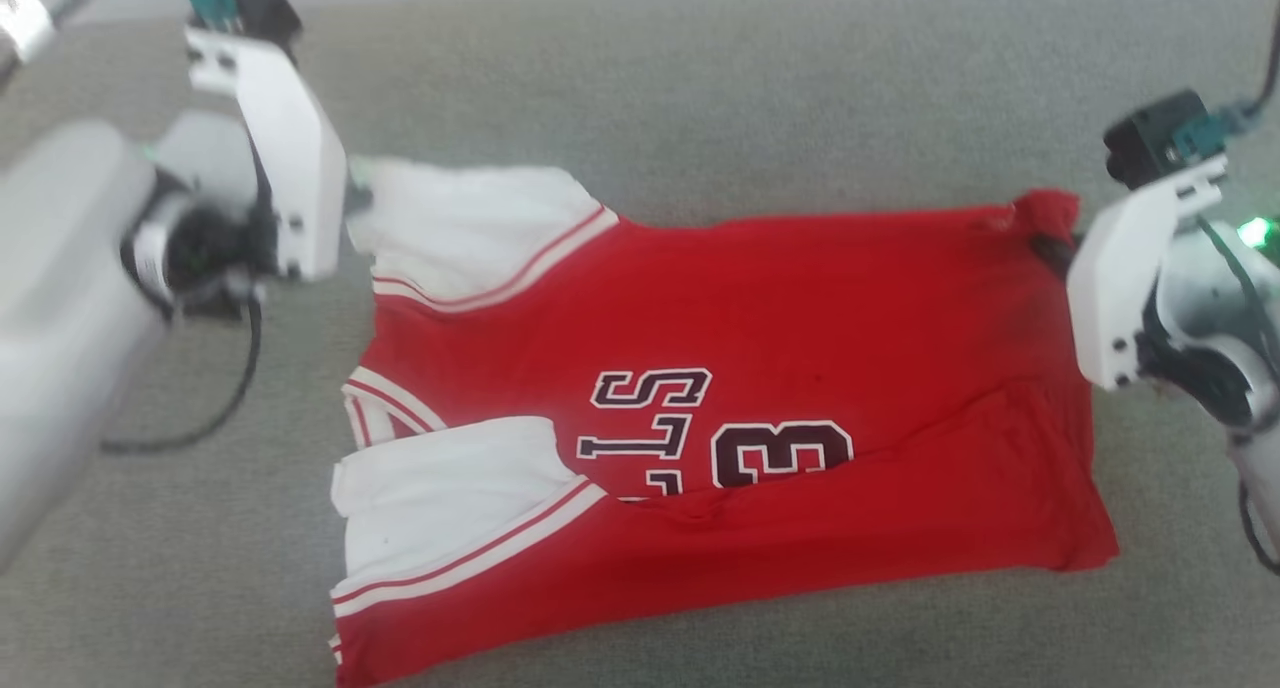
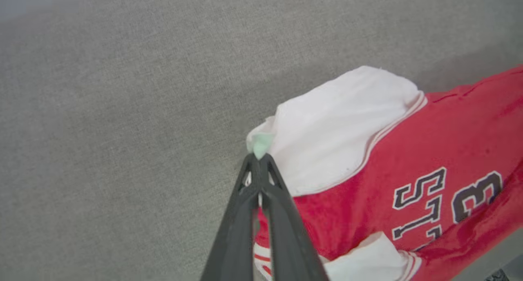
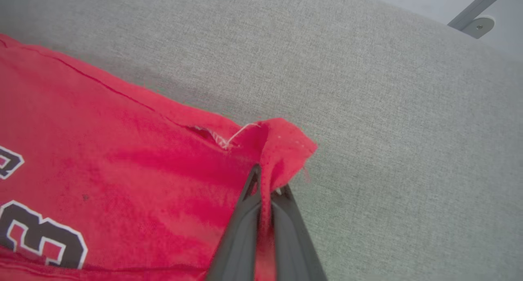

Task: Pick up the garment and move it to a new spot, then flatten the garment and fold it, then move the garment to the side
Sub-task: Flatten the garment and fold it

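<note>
The garment (image 1: 760, 298) is spread over the grey surface (image 1: 700, 98), its corners clamped by the left gripper (image 2: 258, 157) and right gripper (image 3: 268, 181).

Print on the garment (image 1: 800, 298): part of a word and one numeral.
Head view: dark block letters with white outlines on the red chest, lying sideways. "S" (image 1: 650, 388) and "L" (image 1: 635, 438) are readable; the next letter is cut off by a fold and cannot be read. Beside them is a large "3" (image 1: 780, 453) in the same style. The left wrist view gives the same "S", "L" and "3". The right wrist view gives the "3" and the edge of one letter.
</note>
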You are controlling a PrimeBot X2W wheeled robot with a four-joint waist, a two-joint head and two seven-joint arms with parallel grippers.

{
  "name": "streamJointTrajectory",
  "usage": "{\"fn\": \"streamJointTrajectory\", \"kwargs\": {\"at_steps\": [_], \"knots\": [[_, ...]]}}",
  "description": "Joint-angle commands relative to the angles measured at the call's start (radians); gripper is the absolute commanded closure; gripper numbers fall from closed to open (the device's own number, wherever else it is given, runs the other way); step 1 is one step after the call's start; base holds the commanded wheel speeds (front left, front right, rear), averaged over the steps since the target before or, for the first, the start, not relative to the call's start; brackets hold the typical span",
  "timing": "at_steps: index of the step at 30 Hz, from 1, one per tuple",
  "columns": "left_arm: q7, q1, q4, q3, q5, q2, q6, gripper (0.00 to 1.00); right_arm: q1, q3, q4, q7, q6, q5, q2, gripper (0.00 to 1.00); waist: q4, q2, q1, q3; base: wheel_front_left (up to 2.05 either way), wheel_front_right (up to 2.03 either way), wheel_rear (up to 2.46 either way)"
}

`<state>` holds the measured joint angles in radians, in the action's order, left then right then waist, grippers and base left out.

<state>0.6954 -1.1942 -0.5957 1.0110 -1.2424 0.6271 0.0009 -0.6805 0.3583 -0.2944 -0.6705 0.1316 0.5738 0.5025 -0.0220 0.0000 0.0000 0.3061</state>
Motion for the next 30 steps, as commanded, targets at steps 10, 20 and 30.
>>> {"fn": "streamJointTrajectory", "kwargs": {"at_steps": [10, 20, 30], "knots": [[0.020, 0.274, 0.566, 0.013, -0.048, 0.239, 0.260, 1.00, 0.263, -0.133, 0.185, -0.114, -0.002, 0.014, 0.033, 1.00, 0.038, 0.0000, 0.0000, -0.071, 0.00, 0.00, 0.00], [-0.035, 0.468, 0.723, 0.044, -0.100, 0.302, 0.369, 1.00, 0.425, -0.196, 0.213, -0.177, -0.002, -0.010, -0.014, 1.00, 0.041, 0.0000, 0.0000, -0.104, 0.00, 0.00, 0.00], [-0.192, 0.553, 0.585, 0.028, -0.097, 0.240, 0.298, 0.00, 0.429, -0.186, 0.162, -0.152, -0.002, -0.019, -0.069, 0.00, 0.032, 0.0000, 0.0000, -0.159, 0.00, 0.00, 0.00]]}}
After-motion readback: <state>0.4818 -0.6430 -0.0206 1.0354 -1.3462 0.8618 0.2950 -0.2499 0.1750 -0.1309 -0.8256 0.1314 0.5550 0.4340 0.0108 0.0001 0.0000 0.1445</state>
